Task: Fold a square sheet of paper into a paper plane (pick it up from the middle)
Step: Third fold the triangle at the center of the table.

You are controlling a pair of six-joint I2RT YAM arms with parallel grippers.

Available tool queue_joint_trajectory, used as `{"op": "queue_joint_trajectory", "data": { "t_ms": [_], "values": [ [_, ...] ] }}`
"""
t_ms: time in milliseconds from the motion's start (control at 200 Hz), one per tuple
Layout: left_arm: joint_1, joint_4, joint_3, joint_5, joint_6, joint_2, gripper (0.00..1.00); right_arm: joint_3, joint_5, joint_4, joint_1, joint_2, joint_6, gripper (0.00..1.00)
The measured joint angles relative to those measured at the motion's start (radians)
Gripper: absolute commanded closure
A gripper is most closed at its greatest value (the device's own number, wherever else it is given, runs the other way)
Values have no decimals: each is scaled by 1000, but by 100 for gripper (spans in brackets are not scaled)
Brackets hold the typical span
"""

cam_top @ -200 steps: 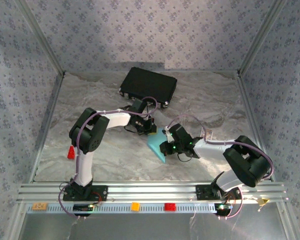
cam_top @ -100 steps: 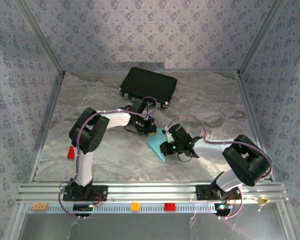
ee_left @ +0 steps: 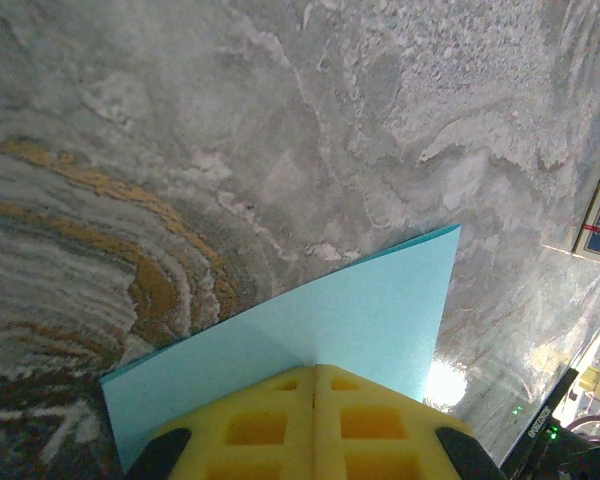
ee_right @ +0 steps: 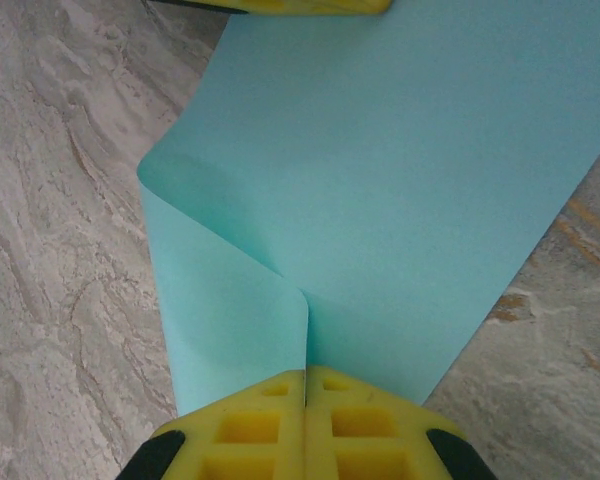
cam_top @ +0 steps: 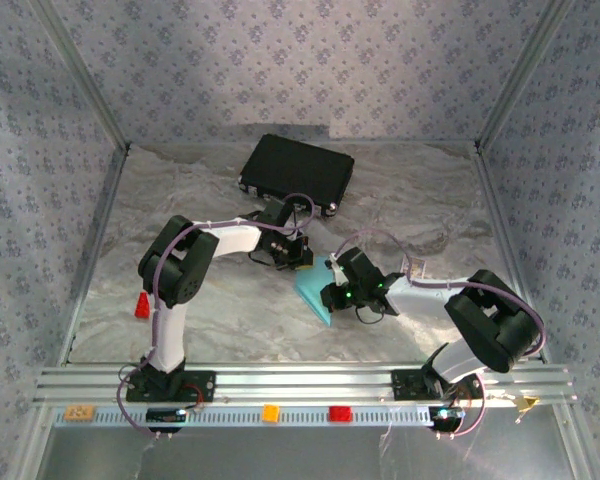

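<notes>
We see the blue paper (cam_top: 311,293) near the middle of the table (cam_top: 180,190). It is in front of the black case (cam_top: 297,172) and well apart from it. Our left gripper (ee_left: 314,372) is shut and presses down on top of the paper. Our right gripper (ee_right: 305,376) is pinched tight on the edge across from it. So both grippers are on the same sheet, one at each end.

From the right wrist we see one side of the paper curl over. A soft bend starts right at our right pinch. It is not a sharp line yet. We cannot tell if the paper touches the table.

We think the job now is to make the first fold down the middle. To do it well, we should move both grippers slowly and together. If one pulls harder, the thin paper may rip or slip out. We should line up the two edges first, so the fold runs straight from end to end. Then we can lay the paper flat on the table and press along the bend. A crooked fold now would make a crooked plane.
</notes>
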Motion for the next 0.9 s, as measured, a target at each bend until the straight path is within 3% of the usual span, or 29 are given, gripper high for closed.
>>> {"op": "queue_joint_trajectory", "data": {
  "t_ms": [899],
  "values": [
    [0, 4, -2, 0, -3, 0, 98, 11, 8, -26, 0, 0, 0, 94]
  ]
}}
